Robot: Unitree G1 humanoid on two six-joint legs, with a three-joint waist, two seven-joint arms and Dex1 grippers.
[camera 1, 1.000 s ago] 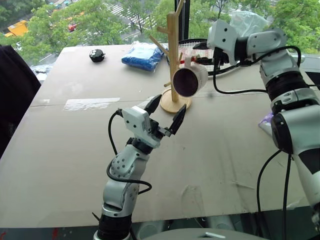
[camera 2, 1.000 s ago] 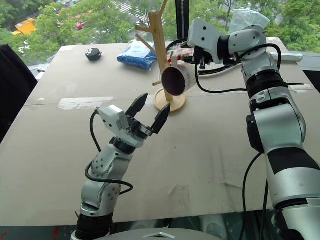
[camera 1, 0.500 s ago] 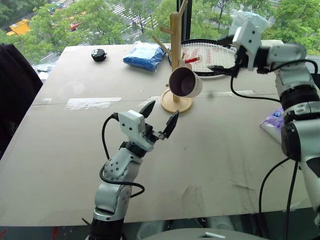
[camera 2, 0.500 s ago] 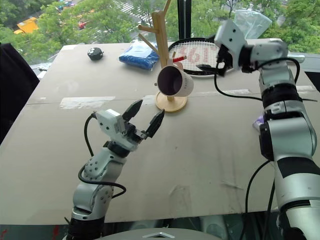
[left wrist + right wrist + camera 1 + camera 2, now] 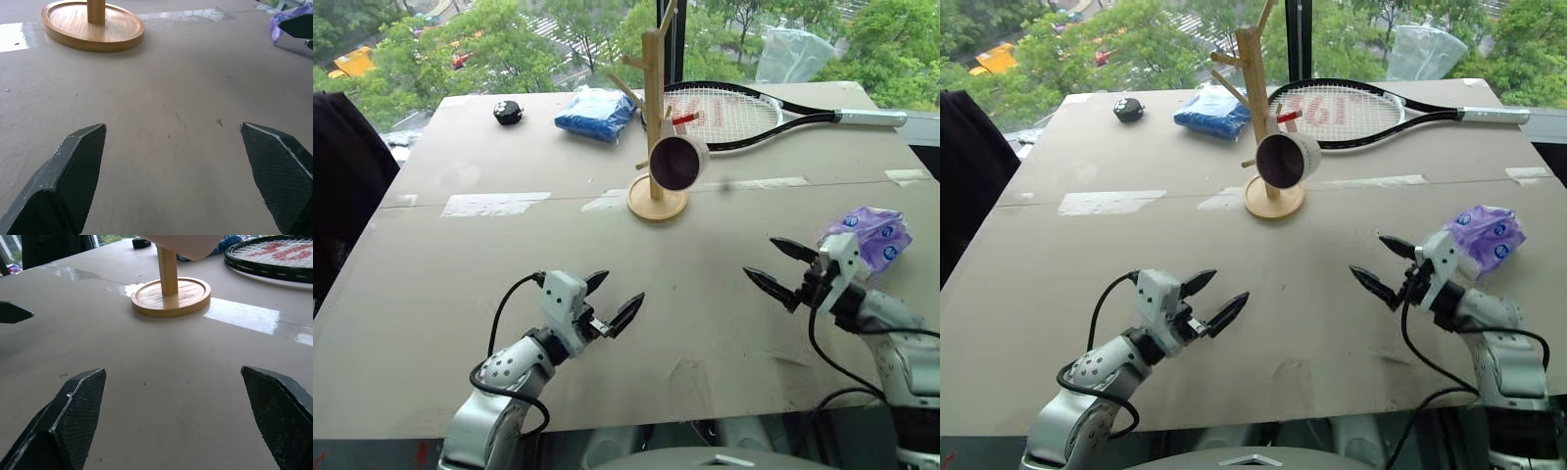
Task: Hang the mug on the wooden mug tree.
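The white mug [image 5: 678, 162], its dark inside facing me, hangs by its handle on a low peg of the wooden mug tree [image 5: 652, 93], whose round base [image 5: 93, 28] stands mid-table. Neither gripper touches it. My left gripper [image 5: 625, 286] is open low over the table near the front edge, left of centre. At the front right, level with it, my right gripper [image 5: 759, 257] is open too, with nothing between its fingers. In the right wrist view the mug tree's base [image 5: 169, 296] lies ahead and the mug's white underside [image 5: 188, 242] shows above it.
A tennis racket [image 5: 734, 113] lies behind the tree. A blue bag [image 5: 595, 110] and a small black object [image 5: 506, 111] sit at the back left. A purple tissue pack [image 5: 873, 235] lies just beyond my right gripper. A clear plastic bag [image 5: 793, 54] is at the far edge.
My right gripper has left the mug, opened wide and swung back and down to the front right. The left gripper has sunk toward the table. The mug stays hanging on its peg.
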